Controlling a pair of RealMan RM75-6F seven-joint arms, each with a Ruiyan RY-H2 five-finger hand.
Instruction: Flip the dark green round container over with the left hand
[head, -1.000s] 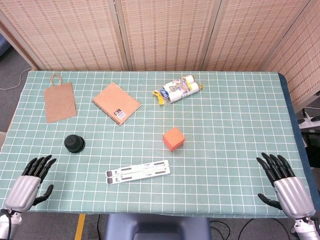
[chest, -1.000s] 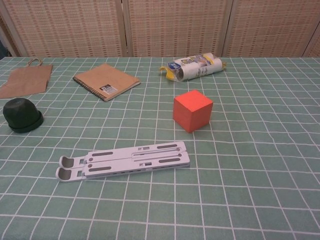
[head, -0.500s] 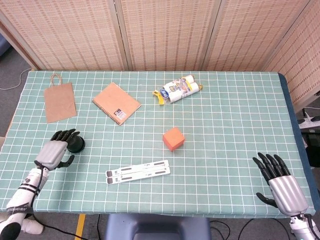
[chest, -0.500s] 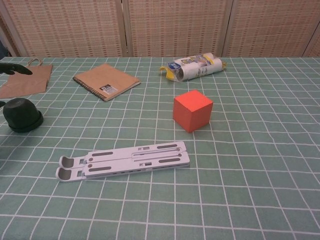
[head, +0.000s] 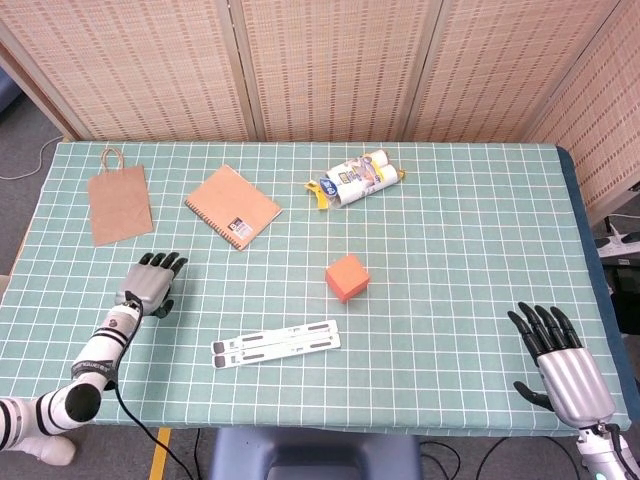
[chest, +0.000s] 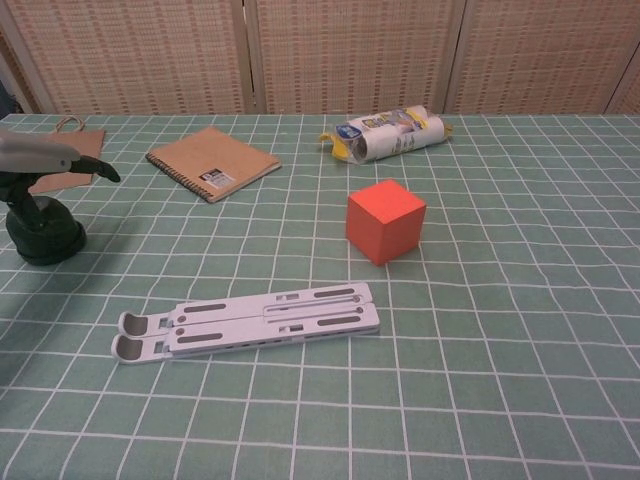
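Since the earlier frame the left hand (head: 152, 285) has moved further up the desk (head: 460, 250) and now sits directly over the dark green container (chest: 42, 230), which stands at the left of the frame, below the paper bag (head: 118, 203). From the head view the hand covers the container completely; the chest view shows its fingers (chest: 105, 172) spread above the container's top, and whether they grip it cannot be told. At lower right the right hand (head: 560, 355) hangs released, fingers apart. An orange cube (head: 347, 277) sits mid-desk, a white folding stand (head: 276, 342) below it.
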